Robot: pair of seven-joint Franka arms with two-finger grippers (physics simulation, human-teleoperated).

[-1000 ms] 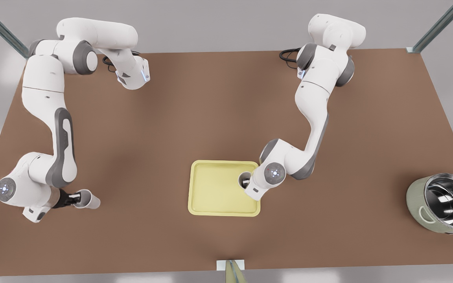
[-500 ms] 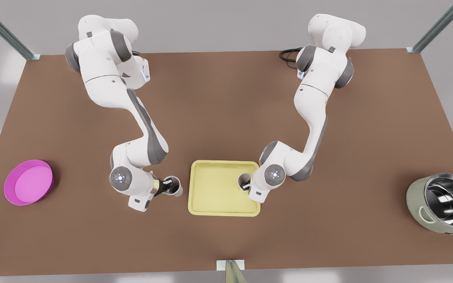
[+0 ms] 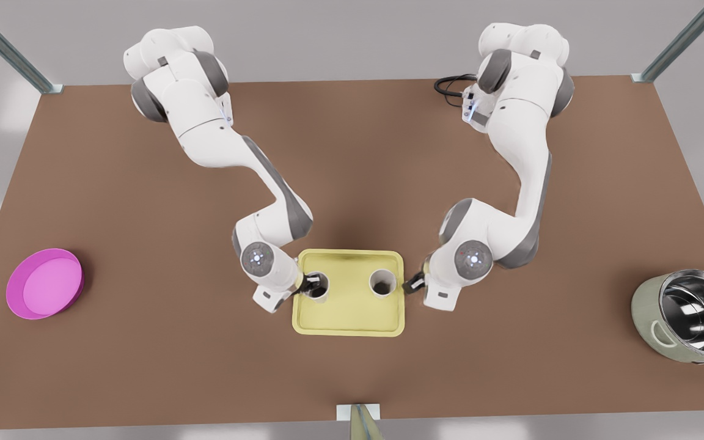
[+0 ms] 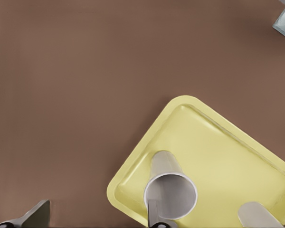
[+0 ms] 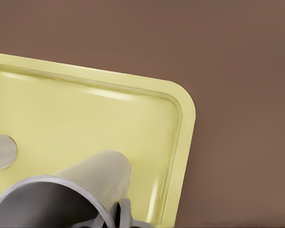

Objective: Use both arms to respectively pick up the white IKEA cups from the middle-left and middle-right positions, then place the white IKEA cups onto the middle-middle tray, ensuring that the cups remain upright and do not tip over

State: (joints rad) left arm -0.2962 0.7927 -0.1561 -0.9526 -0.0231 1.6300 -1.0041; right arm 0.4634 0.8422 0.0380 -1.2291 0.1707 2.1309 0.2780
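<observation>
Both white cups stand upright on the pale yellow tray (image 3: 349,308). One cup (image 3: 318,288) is at the tray's end toward the front view's left, the other cup (image 3: 382,282) toward its right. My left gripper (image 3: 310,283) is at the first cup (image 4: 171,194) and is open: one finger (image 4: 154,214) sits inside the rim and the other finger (image 4: 35,216) is far out over the table. My right gripper (image 3: 414,283) hovers just off the tray's right edge, open and apart from its cup (image 5: 61,199).
A magenta bowl (image 3: 45,283) lies near the table's edge at the front view's left. A steel-lined grey-green pot (image 3: 688,316) stands at the far right. Bare brown table (image 3: 352,171) stretches behind the tray, between the two arms.
My left arm swung in from the front view's left, set its cup on the tray and opened its fingers. My right gripper released its cup and backed off past the tray's right edge.
</observation>
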